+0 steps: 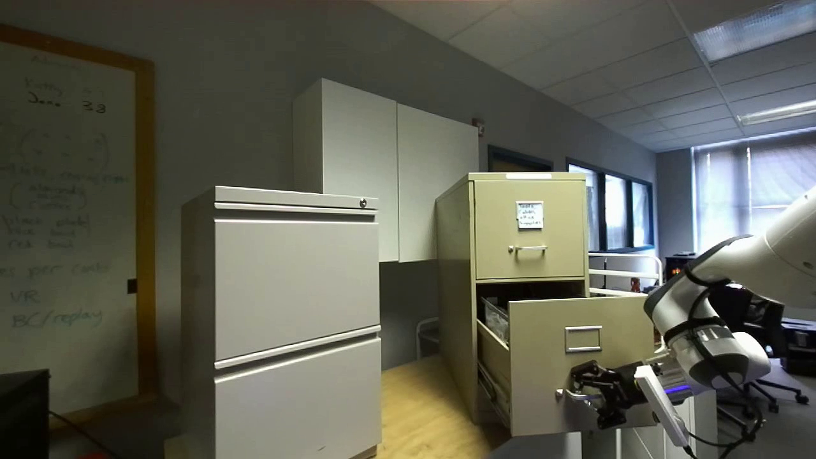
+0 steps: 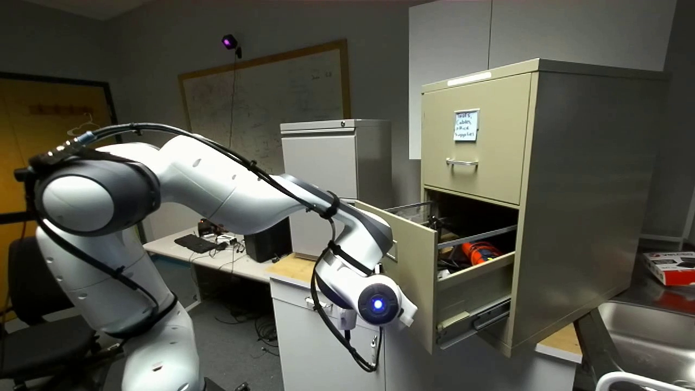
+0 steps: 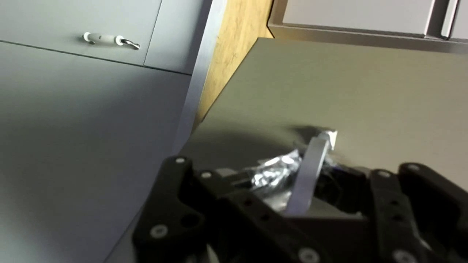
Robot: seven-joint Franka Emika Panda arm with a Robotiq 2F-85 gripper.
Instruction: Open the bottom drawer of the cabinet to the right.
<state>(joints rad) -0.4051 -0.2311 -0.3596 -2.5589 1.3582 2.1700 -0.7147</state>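
Observation:
The cabinet (image 1: pixel 456 319) is tall and beige-tan, and it also shows in an exterior view (image 2: pixel 586 206). Its bottom drawer (image 1: pixel 542 363) stands well out, with an empty label holder (image 1: pixel 583 339); its front is seen obliquely in an exterior view (image 2: pixel 415 266). Inside lie an orange item (image 2: pixel 480 251) and other things. The upper drawer with the white card is closed. My gripper (image 1: pixel 585 399) is at the bottom drawer's metal handle (image 1: pixel 564 394). In the wrist view the fingers (image 3: pixel 310 170) press both sides of the handle bar (image 3: pixel 307 179). The wrist hides the fingers in an exterior view.
A light-grey two-drawer cabinet (image 1: pixel 296 274) stands beside it on a wooden counter (image 1: pixel 414 395). White wall cupboards (image 1: pixel 360 166) hang behind. A sink (image 2: pixel 651 331) and a red-white box (image 2: pixel 670 266) are on the cabinet's far side. A base cupboard handle (image 3: pixel 102 38) sticks out below.

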